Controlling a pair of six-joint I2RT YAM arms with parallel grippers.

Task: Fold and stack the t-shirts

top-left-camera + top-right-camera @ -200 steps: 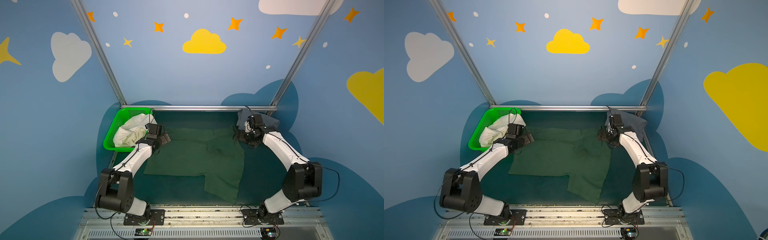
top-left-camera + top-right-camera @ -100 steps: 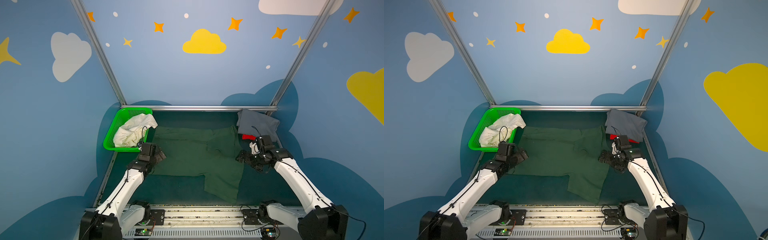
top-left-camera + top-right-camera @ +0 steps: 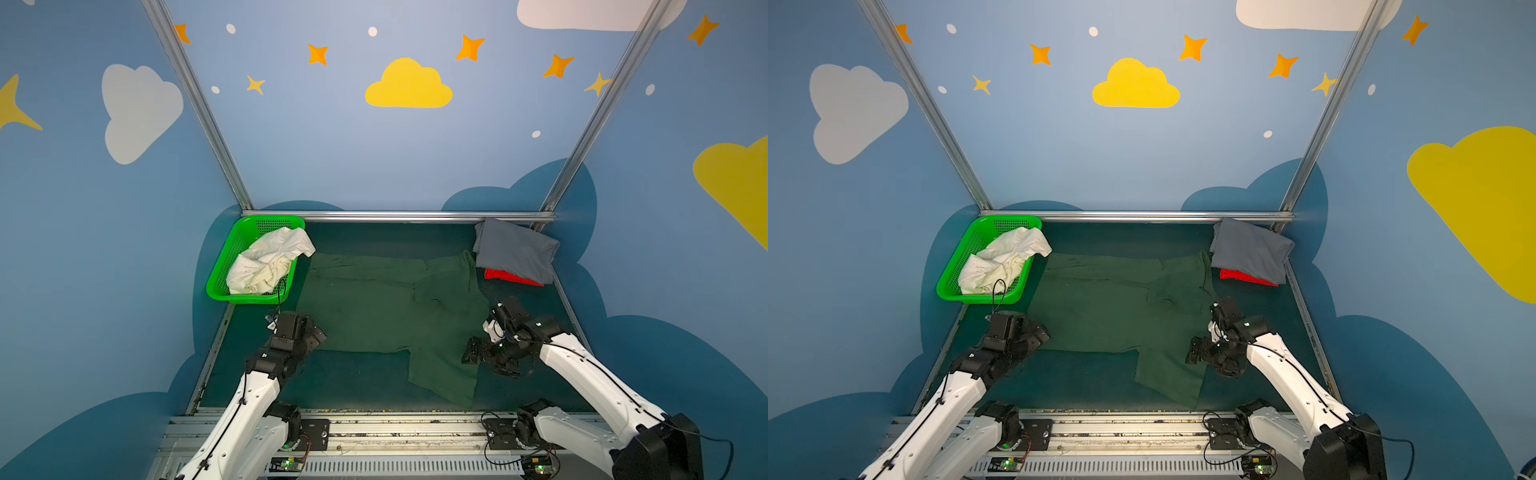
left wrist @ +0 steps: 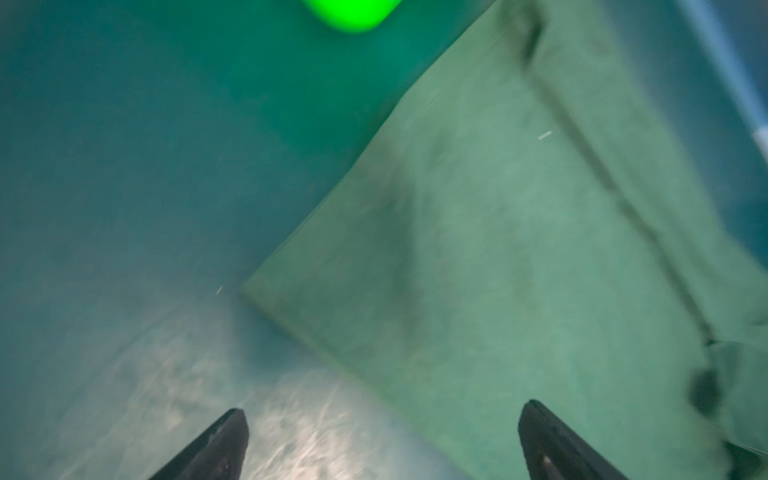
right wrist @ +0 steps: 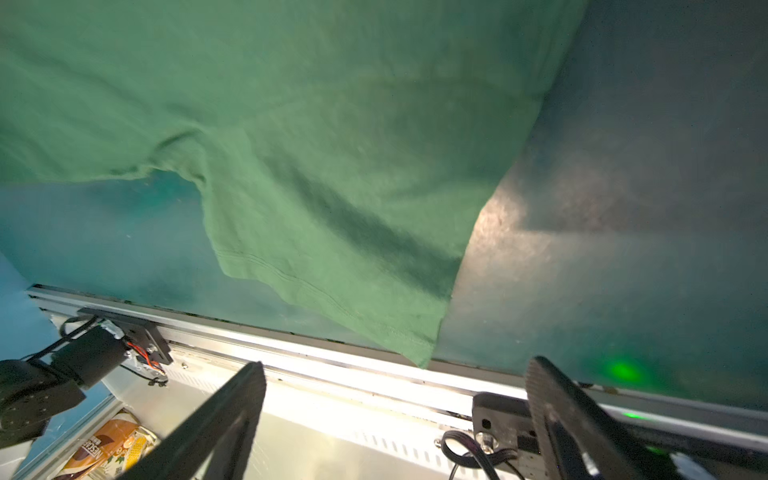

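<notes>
Plainly the step in hand is the first fold of the large dark green cloth t-shirt [image 3: 374, 307]. It lies spread flat in the middle of the dark teal tabletop [image 3: 357, 382], with one sleeve trailing toward the near edge.

The left tool [image 4: 382, 409] hangs with its jaws spread wide and empty, just off the shirt's near-left corner. The right tool [image 5: 397, 363] is likewise spread and empty, low beside the shirt's right edge near that trailing sleeve.

To do this well, I judge that the stray sleeve should be laid inward first, or the fold will come out lopsided. Each tool should then take a hem corner through both layers, and the two should lift and travel together so the cloth stays taut.

The folded grey cloth t-shirt [image 3: 515, 253] rests on the bright red t-shirt [image 3: 511, 277] in the far right corner. The cream-white t-shirt [image 3: 270, 262] lies crumpled in the bright green perforated plastic basket [image 3: 222, 270] at far left.
</notes>
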